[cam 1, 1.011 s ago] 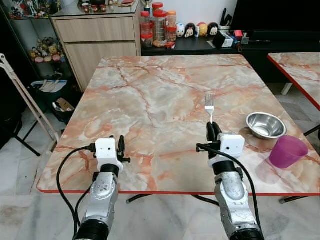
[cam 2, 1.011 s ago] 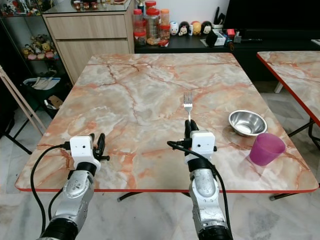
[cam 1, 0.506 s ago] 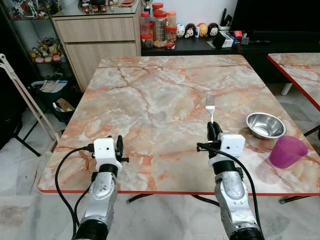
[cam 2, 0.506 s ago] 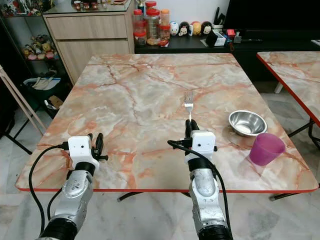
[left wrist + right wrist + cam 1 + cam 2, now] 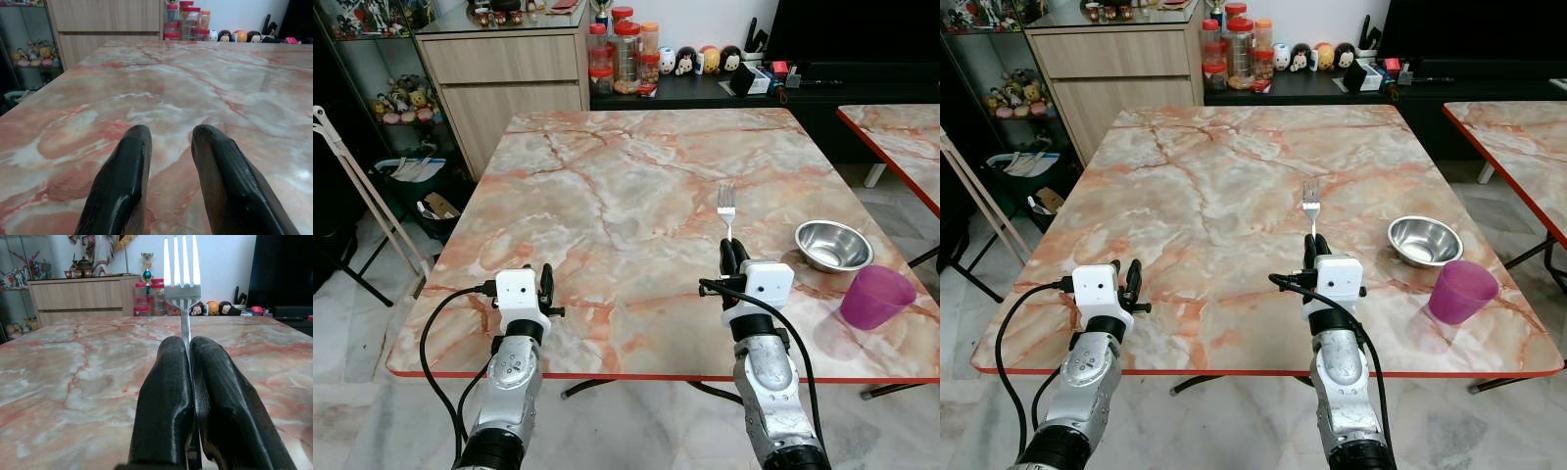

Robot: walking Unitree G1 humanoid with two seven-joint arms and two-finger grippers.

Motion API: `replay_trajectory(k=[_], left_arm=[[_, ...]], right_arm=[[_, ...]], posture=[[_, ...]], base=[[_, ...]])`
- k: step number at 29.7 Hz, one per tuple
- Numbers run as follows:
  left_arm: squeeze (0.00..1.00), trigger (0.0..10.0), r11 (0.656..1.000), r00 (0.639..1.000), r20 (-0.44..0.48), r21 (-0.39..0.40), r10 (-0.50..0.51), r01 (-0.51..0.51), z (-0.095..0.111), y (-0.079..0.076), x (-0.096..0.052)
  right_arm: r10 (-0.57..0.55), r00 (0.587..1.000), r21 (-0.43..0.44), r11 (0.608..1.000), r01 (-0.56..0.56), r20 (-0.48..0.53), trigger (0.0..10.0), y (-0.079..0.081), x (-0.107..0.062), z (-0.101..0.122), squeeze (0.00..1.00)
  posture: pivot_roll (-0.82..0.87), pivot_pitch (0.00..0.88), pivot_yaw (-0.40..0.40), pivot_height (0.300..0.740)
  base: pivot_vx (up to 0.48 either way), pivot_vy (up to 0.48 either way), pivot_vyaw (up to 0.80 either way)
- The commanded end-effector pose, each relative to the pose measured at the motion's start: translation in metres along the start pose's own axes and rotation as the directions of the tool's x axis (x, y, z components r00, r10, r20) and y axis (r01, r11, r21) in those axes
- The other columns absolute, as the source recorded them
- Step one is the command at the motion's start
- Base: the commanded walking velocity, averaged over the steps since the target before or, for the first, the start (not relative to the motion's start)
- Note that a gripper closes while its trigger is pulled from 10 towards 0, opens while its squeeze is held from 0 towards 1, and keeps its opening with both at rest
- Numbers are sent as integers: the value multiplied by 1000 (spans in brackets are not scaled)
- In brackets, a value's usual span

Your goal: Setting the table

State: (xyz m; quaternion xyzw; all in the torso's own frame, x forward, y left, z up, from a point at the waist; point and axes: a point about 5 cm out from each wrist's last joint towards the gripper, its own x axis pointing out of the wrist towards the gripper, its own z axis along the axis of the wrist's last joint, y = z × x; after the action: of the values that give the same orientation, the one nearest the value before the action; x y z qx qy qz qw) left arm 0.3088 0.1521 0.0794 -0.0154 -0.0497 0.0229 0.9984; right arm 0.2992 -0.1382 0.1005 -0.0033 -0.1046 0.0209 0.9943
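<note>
A silver fork (image 5: 725, 207) stands out ahead of my right gripper (image 5: 731, 253), tines pointing away over the marble table (image 5: 607, 186). That gripper is shut on the fork's handle, and the wrist view shows the fork (image 5: 182, 279) clamped between the two black fingers (image 5: 166, 396). A steel bowl (image 5: 833, 245) sits on the table to the right of the fork. A purple cup (image 5: 876, 297) stands near the front right corner. My left gripper (image 5: 547, 281) hovers over the front left part of the table, its fingers (image 5: 124, 181) a little apart with nothing between them.
A wooden cabinet (image 5: 504, 73) stands behind the table, with jars (image 5: 625, 54) and small figurines (image 5: 700, 59) on a dark low shelf. A second marble table (image 5: 901, 137) is at the right. A folded stand (image 5: 362, 196) and a bin (image 5: 411, 181) are on the left.
The right gripper with the fork has stayed in place. The left gripper has barely moved.
</note>
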Motion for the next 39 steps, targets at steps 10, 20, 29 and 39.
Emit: replay_trajectory(k=[10, 20, 29, 39], left_arm=[[0, 10000, 1000, 1000, 26, 3, 0, 0, 6, 1, 3], [0, 10000, 1000, 1000, 22, 4, -10, 9, 5, -1, 2], [0, 10000, 1000, 1000, 23, 2, -9, 9, 5, -1, 2], [0, 10000, 1000, 1000, 22, 4, -9, 9, 5, 0, 2]], right_arm=[[-9, 1000, 5, 1000, 9, -5, 10000, -1, 2, -1, 0], [-11, 1000, 8, 1000, 11, -10, 10000, -1, 1, -2, 0], [-7, 1000, 9, 1000, 7, -14, 10000, 0, 0, -3, 0], [-5, 1000, 12, 1000, 5, -21, 10000, 1, 0, -4, 0]], posture=[[-53, 0, 37, 740], [-56, 0, 37, 740], [-56, 0, 37, 740], [-53, 0, 37, 740]], base=[[0, 0, 0], [0, 0, 0], [-55, 0, 0], [-283, 0, 0]])
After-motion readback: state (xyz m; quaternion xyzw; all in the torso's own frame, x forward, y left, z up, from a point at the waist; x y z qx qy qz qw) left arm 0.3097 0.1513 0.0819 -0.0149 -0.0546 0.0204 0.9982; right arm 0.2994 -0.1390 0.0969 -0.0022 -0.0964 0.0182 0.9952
